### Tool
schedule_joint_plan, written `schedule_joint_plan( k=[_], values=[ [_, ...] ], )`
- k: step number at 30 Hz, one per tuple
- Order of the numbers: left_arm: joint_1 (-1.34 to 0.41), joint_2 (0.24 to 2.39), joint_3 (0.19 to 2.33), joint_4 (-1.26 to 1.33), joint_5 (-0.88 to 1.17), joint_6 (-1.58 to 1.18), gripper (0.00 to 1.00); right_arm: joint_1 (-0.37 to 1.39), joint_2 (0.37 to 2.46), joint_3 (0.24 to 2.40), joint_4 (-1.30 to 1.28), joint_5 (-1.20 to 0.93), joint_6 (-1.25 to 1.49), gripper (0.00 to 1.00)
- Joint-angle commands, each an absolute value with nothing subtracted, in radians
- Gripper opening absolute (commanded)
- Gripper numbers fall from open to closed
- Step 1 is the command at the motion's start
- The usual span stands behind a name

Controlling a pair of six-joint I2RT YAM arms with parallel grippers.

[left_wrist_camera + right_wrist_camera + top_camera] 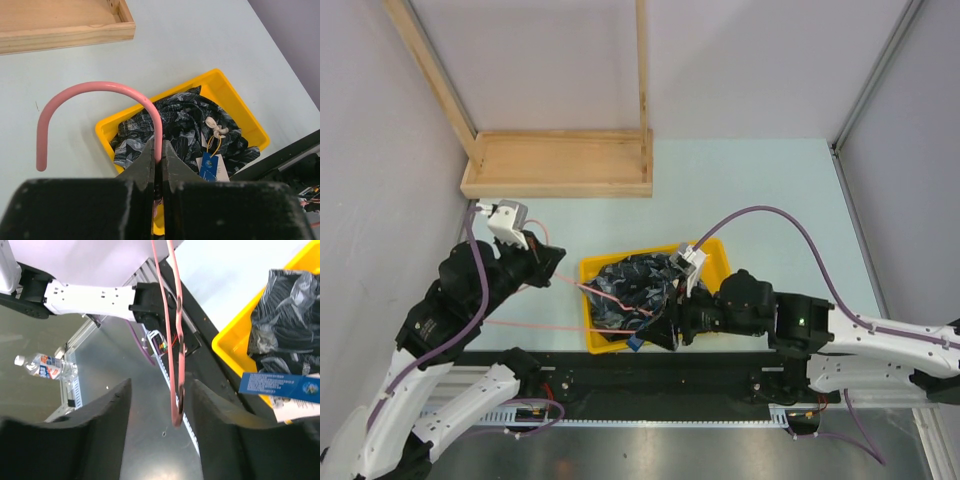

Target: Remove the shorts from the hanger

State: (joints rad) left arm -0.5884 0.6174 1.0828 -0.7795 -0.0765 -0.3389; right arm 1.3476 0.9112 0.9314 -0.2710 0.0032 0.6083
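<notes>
Shorts (630, 290) lie crumpled in the yellow tray (718, 255). The hanger (100, 86) runs out over the tray's left side, long axis left-right, its neck pinched tight in the left fingers (145, 165). The right fingers (110, 410), at the tray's near edge, stand half-apart astride a wire bend, probably not touching; the wire is in plain view, clear of the fabric.

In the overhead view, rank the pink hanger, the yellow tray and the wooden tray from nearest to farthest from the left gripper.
1. The pink hanger, clamped in the left gripper itself.
2. The yellow tray, just to its right.
3. The wooden tray, farther back on the table.
</notes>
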Motion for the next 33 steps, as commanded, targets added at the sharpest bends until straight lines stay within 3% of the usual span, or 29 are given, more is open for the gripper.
schedule_joint_plan(
  k=[1, 6, 9, 10, 11, 12, 13, 17, 24, 33],
  values=[
    [-0.586, 0.607, 1.085, -0.738, -0.045, -0.324, 0.00, 1.362, 0.948, 0.985, -0.196, 0.040, 0.594, 0.47],
    [-0.584, 0.601, 1.106, -0.710, -0.009, -0.351, 0.00, 1.377, 0.996, 0.997, -0.175, 0.037, 0.594, 0.03],
    [-0.586, 0.607, 1.138, -0.713, -0.012, -0.370, 0.00, 1.394, 0.999, 0.999, -0.175, 0.087, 0.600, 0.00],
    [-0.584, 0.609, 1.149, -0.736, -0.041, -0.376, 0.07, 1.397, 0.996, 0.999, -0.175, 0.106, 0.598, 0.00],
    [-0.586, 0.612, 1.172, -0.750, -0.061, -0.386, 0.23, 1.402, 0.991, 0.999, -0.173, 0.144, 0.598, 0.00],
    [-0.584, 0.606, 1.181, -0.764, -0.083, -0.402, 0.31, 1.407, 0.982, 0.999, -0.169, 0.165, 0.595, 0.00],
    [-0.586, 0.598, 1.189, -0.778, -0.116, -0.408, 0.52, 1.407, 0.979, 0.999, -0.157, 0.199, 0.594, 0.00],
    [-0.584, 0.531, 1.222, -0.790, -0.184, -0.443, 0.98, 1.408, 0.963, 1.003, -0.112, 0.290, 0.572, 0.00],
    [-0.584, 0.411, 1.284, -0.816, -0.187, -0.475, 1.00, 1.365, 1.009, 1.080, -0.014, 0.455, 0.450, 0.00],
    [-0.584, 0.313, 1.204, -0.842, -0.063, -0.554, 1.00, 1.110, 1.210, 1.187, 0.364, 0.440, 0.253, 0.00]
  ],
)
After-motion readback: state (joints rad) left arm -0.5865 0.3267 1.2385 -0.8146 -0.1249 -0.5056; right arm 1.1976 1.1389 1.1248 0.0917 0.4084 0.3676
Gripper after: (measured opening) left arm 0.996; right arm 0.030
